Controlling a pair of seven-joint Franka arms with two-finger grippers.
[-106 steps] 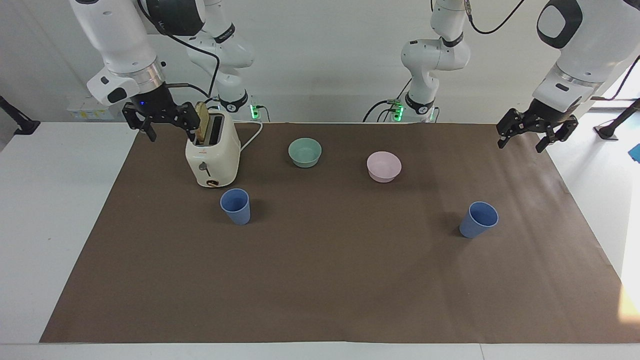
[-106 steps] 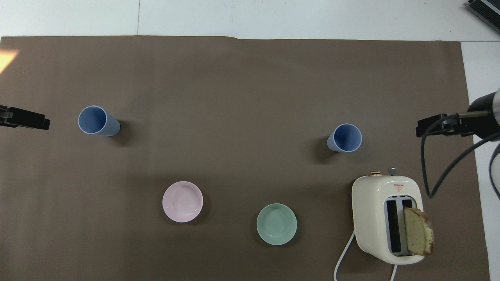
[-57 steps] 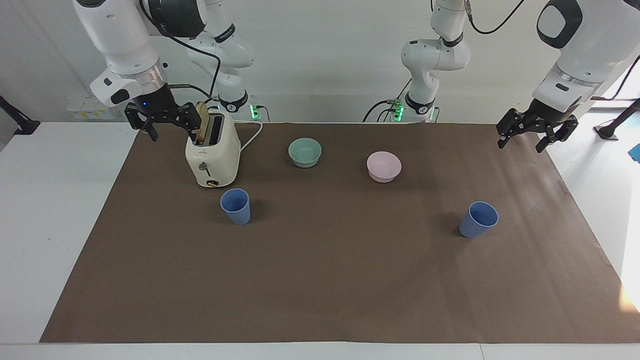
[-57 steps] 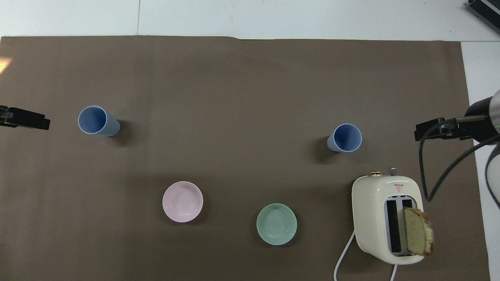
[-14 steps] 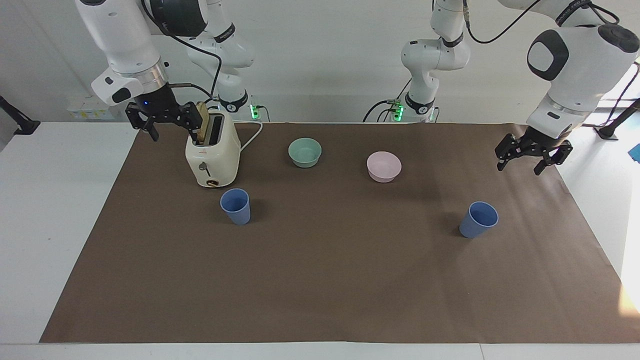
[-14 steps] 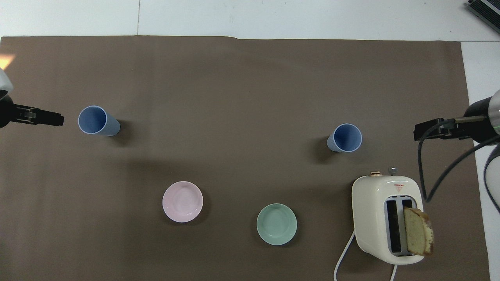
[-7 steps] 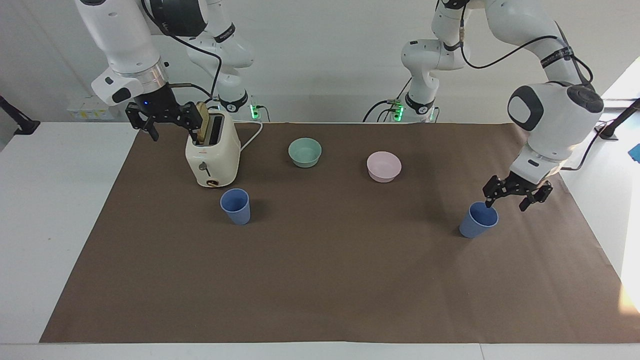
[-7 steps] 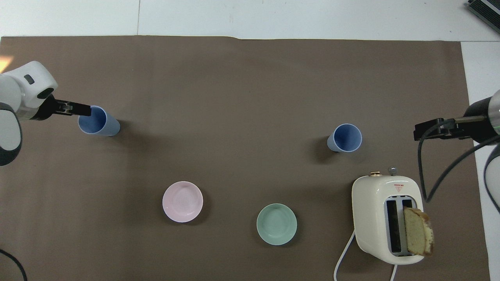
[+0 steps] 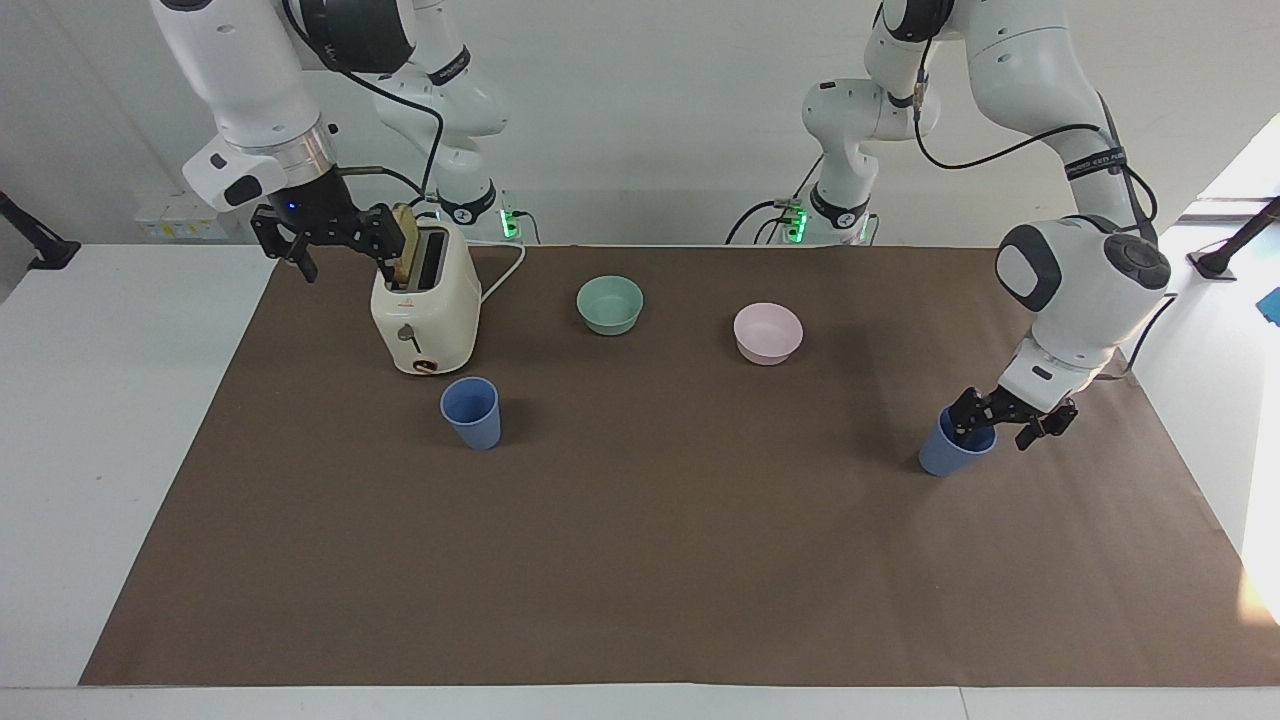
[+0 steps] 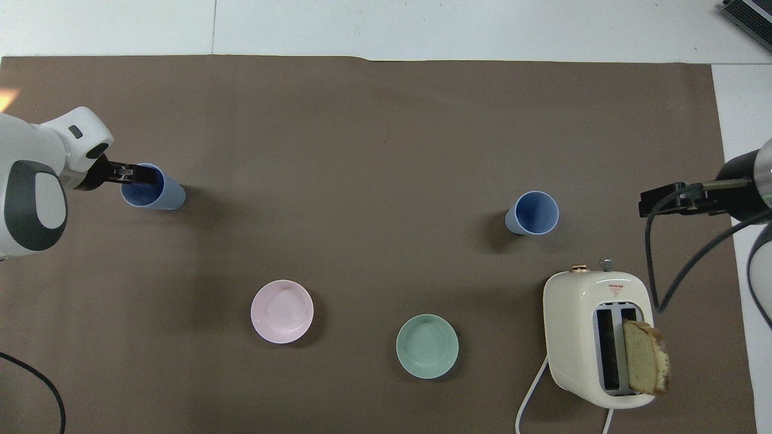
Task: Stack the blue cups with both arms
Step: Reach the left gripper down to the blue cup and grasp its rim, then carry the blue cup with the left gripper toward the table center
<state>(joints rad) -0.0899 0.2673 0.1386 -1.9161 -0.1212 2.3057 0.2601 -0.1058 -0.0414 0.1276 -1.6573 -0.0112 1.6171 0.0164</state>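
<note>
While the right gripper (image 9: 334, 240) waited open beside the toaster (image 9: 424, 305), the left gripper (image 9: 1003, 420) straddled one blue cup's (image 9: 950, 450) rim near the worktop's (image 9: 640, 560) end, jaws not yet clamped. Closing squarely on the wall should prevent tipping.

Blue cups (image 9: 470, 413); brown mat (image 9: 640, 560)

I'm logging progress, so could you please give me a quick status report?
Left gripper at rim of one blue cup, one finger inside. Right gripper waits open by toaster. Other blue cup untouched. Path clear.
</note>
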